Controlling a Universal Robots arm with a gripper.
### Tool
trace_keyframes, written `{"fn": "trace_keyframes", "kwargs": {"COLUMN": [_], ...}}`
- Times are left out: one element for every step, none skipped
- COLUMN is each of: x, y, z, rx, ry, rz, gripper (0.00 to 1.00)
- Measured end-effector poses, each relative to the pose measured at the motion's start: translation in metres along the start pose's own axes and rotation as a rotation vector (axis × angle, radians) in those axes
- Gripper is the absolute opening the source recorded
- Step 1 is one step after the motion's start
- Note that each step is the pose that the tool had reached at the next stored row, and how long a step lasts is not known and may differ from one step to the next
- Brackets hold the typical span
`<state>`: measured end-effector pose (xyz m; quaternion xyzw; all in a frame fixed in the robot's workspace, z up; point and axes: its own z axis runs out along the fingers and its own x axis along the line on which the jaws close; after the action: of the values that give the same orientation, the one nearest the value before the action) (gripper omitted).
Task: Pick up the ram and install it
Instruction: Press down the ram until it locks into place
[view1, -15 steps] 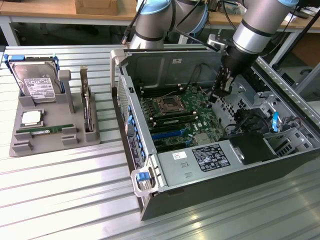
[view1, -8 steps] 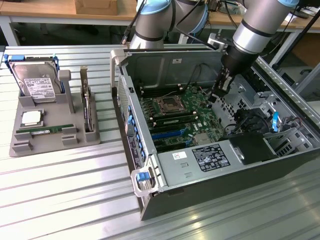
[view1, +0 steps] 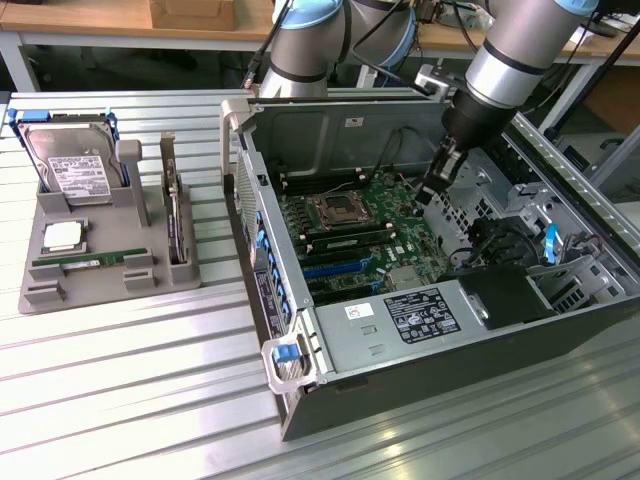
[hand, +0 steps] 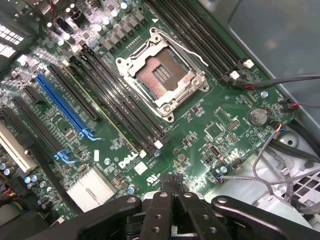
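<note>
The ram (view1: 85, 263), a thin green stick with a white label, lies flat in the front groove of the grey holder tray (view1: 150, 283) at the exterior view's left. My gripper (view1: 431, 192) hangs far from it, inside the open computer case (view1: 300, 400), above the motherboard (view1: 400, 235) edge at the exterior view's right. In the wrist view the black fingers (hand: 159, 207) stand together, shut, with nothing between them, just over the green board (hand: 220, 105). Another green stick (view1: 350, 243) appears seated in a slot beside the empty CPU socket (hand: 161, 75).
A hard drive (view1: 70, 165) and a square silver processor (view1: 62, 237) sit on the same tray. Black memory slots (hand: 125, 112) and a blue slot (hand: 62, 102) run beside the socket. Loose cables (hand: 280, 80), a drive cage (view1: 520, 215) and the power supply (view1: 420, 320) crowd the case.
</note>
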<state>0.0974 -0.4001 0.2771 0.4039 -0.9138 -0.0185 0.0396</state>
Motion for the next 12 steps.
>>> {"fn": "trace_keyframes", "kwargs": {"x": [0.0,0.0,0.0,0.0,0.0,0.0,0.0,0.0,0.0,0.0,0.0,0.0], "y": [0.0,0.0,0.0,0.0,0.0,0.0,0.0,0.0,0.0,0.0,0.0,0.0], "z": [0.0,0.0,0.0,0.0,0.0,0.0,0.0,0.0,0.0,0.0,0.0,0.0], "rx": [-0.0004,-0.0011,-0.002,-0.0029,-0.0037,-0.0044,-0.0052,-0.0062,-0.0072,-0.0076,-0.0084,-0.0095], "ry": [-0.0005,-0.0012,-0.0023,-0.0034,-0.0043,-0.005,-0.0059,-0.007,-0.0082,-0.0087,-0.0096,-0.0108], "rz": [0.008,0.02,0.038,0.054,0.068,0.079,0.092,0.109,0.127,0.135,0.148,0.166], "gripper": [0.11,0.11,0.11,0.11,0.11,0.11,0.11,0.11,0.11,0.11,0.11,0.11]}}
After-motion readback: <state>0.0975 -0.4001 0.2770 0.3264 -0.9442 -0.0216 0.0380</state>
